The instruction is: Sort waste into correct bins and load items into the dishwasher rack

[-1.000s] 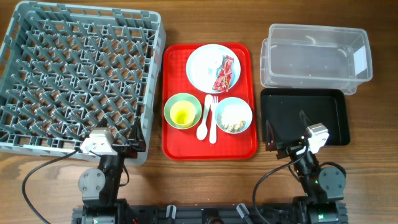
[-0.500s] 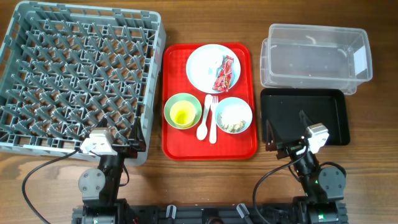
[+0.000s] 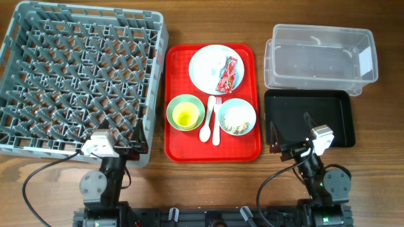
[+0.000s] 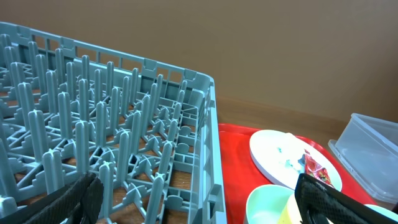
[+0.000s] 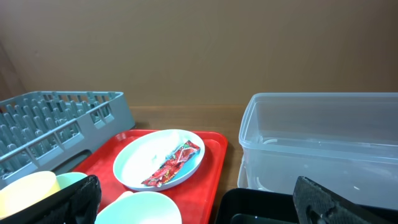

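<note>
Nothing has moved since the earlier frames; both arms and every object sit where they were.

Overhead view: the large square grey plastic dishwasher rack (image 3: pixel 158 69) fills the upper left. Just right of it lies the red rectangular serving tray (image 3: pixel 183 144). At the tray's top sits the round pale plate (image 3: pixel 203 69), carrying the crinkled red snack wrapper (image 3: pixel 228 74) and, beside it, the small white crumpled scrap (image 3: pixel 218 64). Lower left on the tray is the pale green bowl (image 3: pixel 172 107) with the small yellow cup (image 3: pixel 186 116) inside it. Lower right is the light blue bowl (image 3: pixel 252 115) holding whitish-beige food crumbs (image 3: pixel 235 122). Between the bowls lie the white plastic spoon (image 3: pixel 206 125) and white plastic fork (image 3: pixel 215 121), side by side. At the upper right stands the clear rectangular plastic tub (image 3: pixel 319 29), with the shallow black rectangular tray (image 3: pixel 297 108) directly below it. The left gripper (image 3: pixel 137 140) sits at the rack's lower right corner, the right gripper (image 3: pixel 290 130) over the black tray's lower edge.

Left wrist view: the rack takes the left and centre, with the plate and wrapper at the right. The fingers appear at the two bottom corners, spread wide and holding nothing.

Right wrist view: the plate and wrapper are centre left, the tub is at the right and the rack at the far left. The fingers are likewise parted and empty.
</note>
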